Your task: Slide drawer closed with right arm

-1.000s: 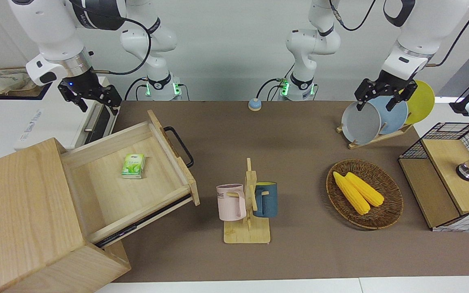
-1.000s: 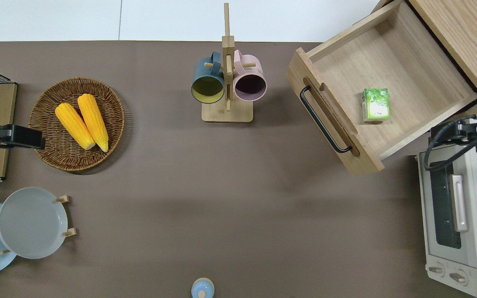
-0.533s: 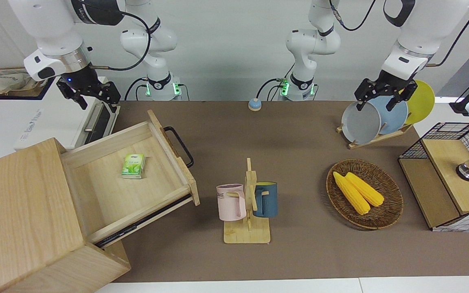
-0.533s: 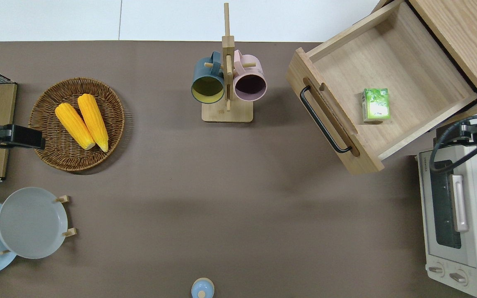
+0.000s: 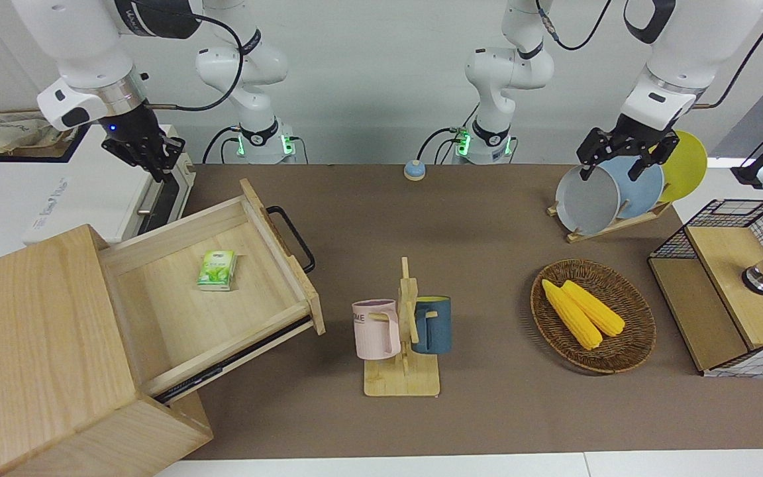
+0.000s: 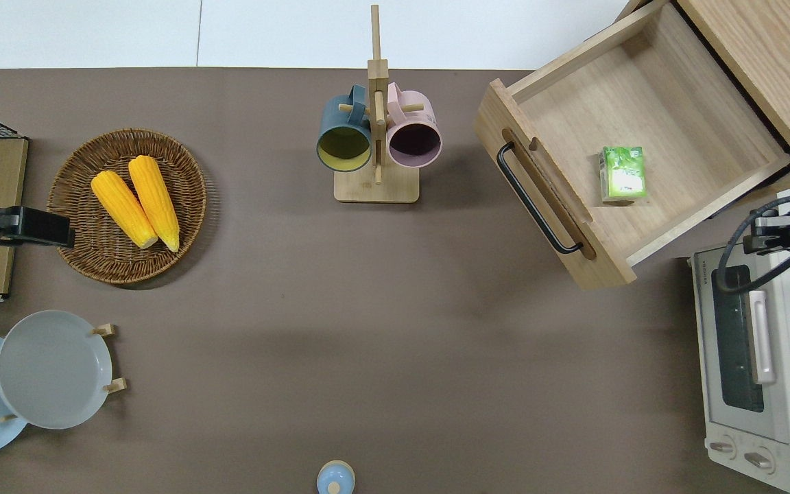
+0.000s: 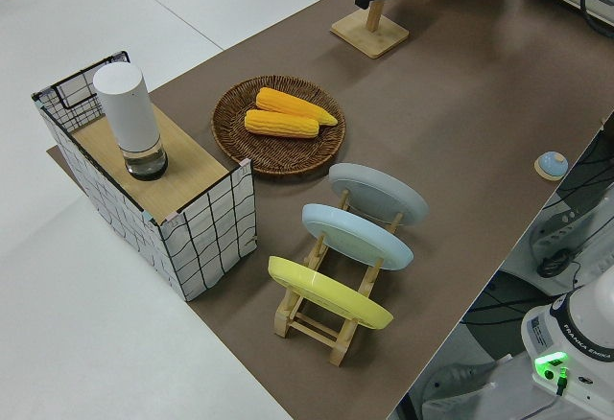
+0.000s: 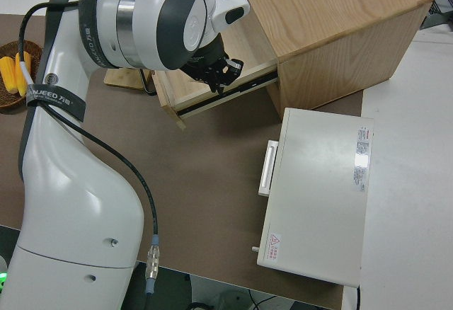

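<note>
The drawer (image 5: pixel 222 318) stands pulled far out of the big pale-wood box (image 5: pixel 30 344) at the right arm's end of the table. It also shows in the overhead view (image 6: pixel 676 116). Its black loop handle (image 5: pixel 292 238) (image 6: pixel 535 199) points toward the table's middle. A small green packet (image 5: pixel 216 269) (image 6: pixel 623 173) lies inside. My right gripper (image 5: pixel 156 162) (image 6: pixel 775 233) (image 8: pixel 225 76) is nearly closed and empty. It hangs over the oven's corner, next to the drawer's side wall that is nearer to the robots, clear of the handle. My left gripper (image 5: pixel 620 162) is open, and that arm is parked.
A white oven (image 5: pixel 77 192) (image 6: pixel 772 357) stands nearer to the robots than the box. A mug rack (image 5: pixel 403 331) with two mugs stands mid-table beside the drawer front. A basket of corn (image 5: pixel 592 315), a plate rack (image 5: pixel 610 192) and a wire-mesh box (image 5: pixel 726 291) are at the left arm's end.
My right gripper has nearly closed. The drawer, the packet and the left arm have not moved.
</note>
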`<action>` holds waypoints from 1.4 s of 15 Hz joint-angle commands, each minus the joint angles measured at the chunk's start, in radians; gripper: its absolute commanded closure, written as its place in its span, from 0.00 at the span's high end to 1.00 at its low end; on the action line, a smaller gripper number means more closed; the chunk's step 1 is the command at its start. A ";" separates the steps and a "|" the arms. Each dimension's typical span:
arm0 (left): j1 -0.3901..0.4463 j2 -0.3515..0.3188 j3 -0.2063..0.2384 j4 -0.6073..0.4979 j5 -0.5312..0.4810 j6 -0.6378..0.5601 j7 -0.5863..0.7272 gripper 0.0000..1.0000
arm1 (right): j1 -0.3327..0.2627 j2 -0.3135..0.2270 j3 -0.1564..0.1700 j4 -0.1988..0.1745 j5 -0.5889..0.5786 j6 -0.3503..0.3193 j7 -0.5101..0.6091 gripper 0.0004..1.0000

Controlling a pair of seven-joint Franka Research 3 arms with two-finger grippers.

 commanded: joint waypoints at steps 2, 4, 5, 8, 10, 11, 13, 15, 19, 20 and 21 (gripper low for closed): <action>-0.017 0.012 0.016 0.020 0.015 0.001 0.007 1.00 | -0.010 -0.003 0.000 0.081 0.021 -0.110 -0.029 0.00; -0.017 0.012 0.016 0.020 0.014 0.001 0.007 1.00 | -0.001 -0.003 0.000 0.105 0.021 -0.124 -0.028 0.00; -0.017 0.012 0.016 0.020 0.014 0.001 0.007 1.00 | 0.001 -0.005 0.002 0.108 0.021 -0.132 -0.028 0.00; -0.017 0.012 0.016 0.020 0.014 0.001 0.007 1.00 | 0.004 -0.011 0.018 0.128 0.021 -0.176 -0.011 0.00; -0.017 0.012 0.016 0.020 0.015 0.001 0.007 1.00 | 0.004 -0.016 0.057 0.141 0.023 -0.193 0.047 0.00; -0.017 0.012 0.016 0.020 0.014 0.001 0.007 1.00 | 0.004 -0.020 0.075 0.144 0.029 -0.195 0.082 0.00; -0.017 0.012 0.016 0.020 0.015 0.001 0.007 1.00 | 0.004 -0.029 0.109 0.144 0.057 -0.196 0.171 0.00; -0.017 0.012 0.016 0.020 0.014 0.001 0.007 1.00 | 0.004 -0.031 0.173 0.144 0.071 -0.195 0.283 0.00; -0.017 0.012 0.016 0.020 0.014 0.001 0.007 1.00 | 0.005 -0.027 0.277 0.144 0.072 -0.161 0.446 0.00; -0.017 0.012 0.016 0.020 0.015 0.001 0.007 1.00 | 0.005 -0.019 0.310 0.142 0.071 -0.138 0.499 0.00; -0.017 0.012 0.016 0.020 0.014 0.001 0.007 1.00 | 0.004 -0.010 0.336 0.139 0.071 -0.109 0.555 0.00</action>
